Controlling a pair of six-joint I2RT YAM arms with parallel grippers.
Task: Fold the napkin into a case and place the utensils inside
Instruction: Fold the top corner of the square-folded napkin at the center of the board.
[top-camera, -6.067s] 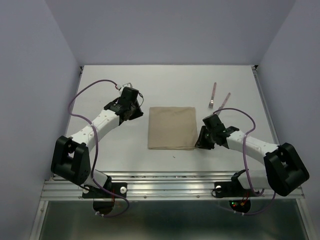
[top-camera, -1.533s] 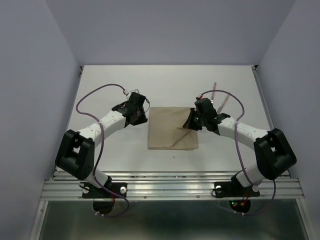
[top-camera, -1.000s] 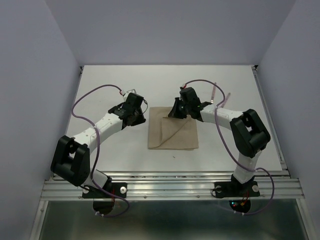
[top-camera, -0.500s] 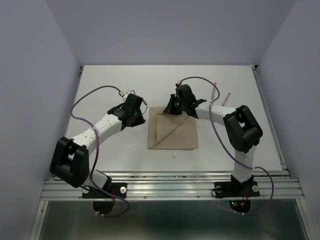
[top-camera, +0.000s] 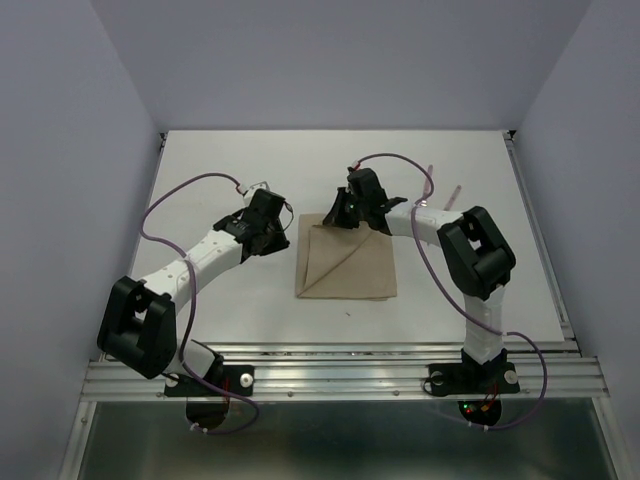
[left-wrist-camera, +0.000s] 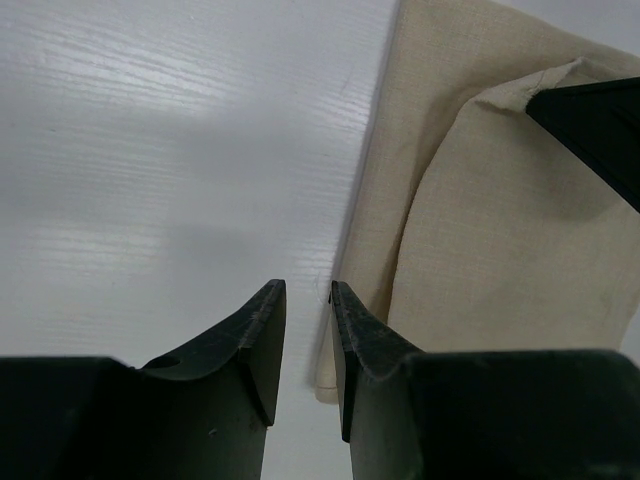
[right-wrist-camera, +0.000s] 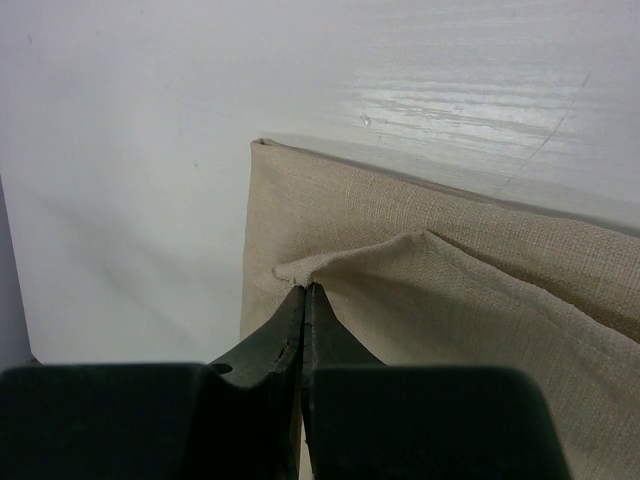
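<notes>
The tan napkin (top-camera: 350, 272) lies flat mid-table, its top layer pulled over in a diagonal fold. My right gripper (top-camera: 334, 218) is shut on that layer's corner near the napkin's far left corner; in the right wrist view the jaws (right-wrist-camera: 305, 287) pinch the raised cloth tip of the napkin (right-wrist-camera: 460, 300). My left gripper (top-camera: 279, 238) hovers beside the napkin's left edge, jaws (left-wrist-camera: 308, 292) narrowly open over bare table, with the napkin (left-wrist-camera: 500, 210) just to their right. Two pinkish utensil handles (top-camera: 430, 172) (top-camera: 456, 189) show behind the right arm, their metal ends hidden.
The white table (top-camera: 200, 170) is walled in by pale panels at the back and sides. The right arm reaches across the table's far right, above the utensils. A metal rail (top-camera: 330, 378) runs along the near edge by the arm bases.
The right gripper has carried the napkin's corner from the near right toward the far left, making a diagonal fold. The left gripper has stayed by the left edge.
</notes>
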